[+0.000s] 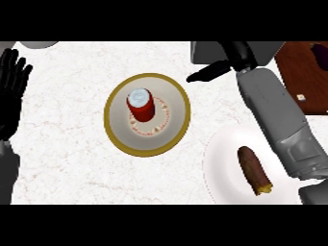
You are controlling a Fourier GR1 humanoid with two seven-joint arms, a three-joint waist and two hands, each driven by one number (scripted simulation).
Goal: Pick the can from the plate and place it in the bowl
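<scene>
At the far end of its grey forearm, the right hand is open and holds nothing, with one finger stretched to its left. Left of this hand and nearer to the robot, well apart, the red can stands upright in the middle of a gold-rimmed dish. Much further left, the left hand rests open, fingers up.
</scene>
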